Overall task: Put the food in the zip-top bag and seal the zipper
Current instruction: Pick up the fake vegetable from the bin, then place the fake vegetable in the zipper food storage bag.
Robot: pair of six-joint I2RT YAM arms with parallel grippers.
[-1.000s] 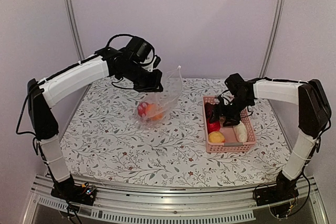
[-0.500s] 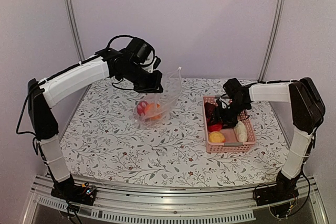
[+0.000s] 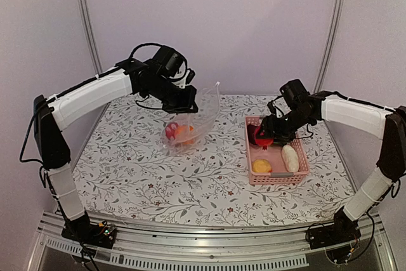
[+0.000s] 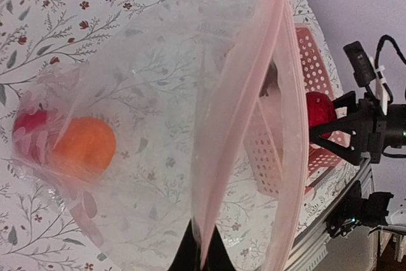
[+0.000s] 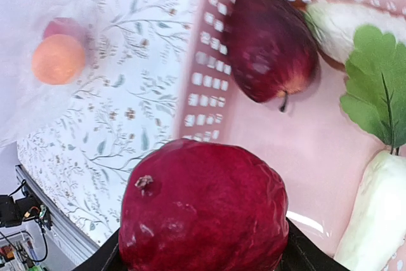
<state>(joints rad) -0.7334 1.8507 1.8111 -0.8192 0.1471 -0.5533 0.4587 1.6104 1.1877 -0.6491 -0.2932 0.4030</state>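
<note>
Here, the right jaws grip a dark red round fruit (image 5: pixel 203 214) just over the pink basket (image 3: pixel 279 180), where a dark apple (image 5: pixel 273 42) and white pieces (image 3: pixel 290 157) lie. The left jaws, mostly hidden, seem pinched shut on the zipper (image 4: pixel 247 93), holding up the mouth of the zip-top bag (image 4: pixel 146 80). An orange fruit (image 4: pixel 82 147) and a red one (image 4: pixel 28 131) sit in its bottom on the surface (image 3: pixel 139 176).

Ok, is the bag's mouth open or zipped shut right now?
Open. In the left wrist view the zipper shows as two pinkish strips spread apart on the zip-top bag; the left claw pinches one.
</note>
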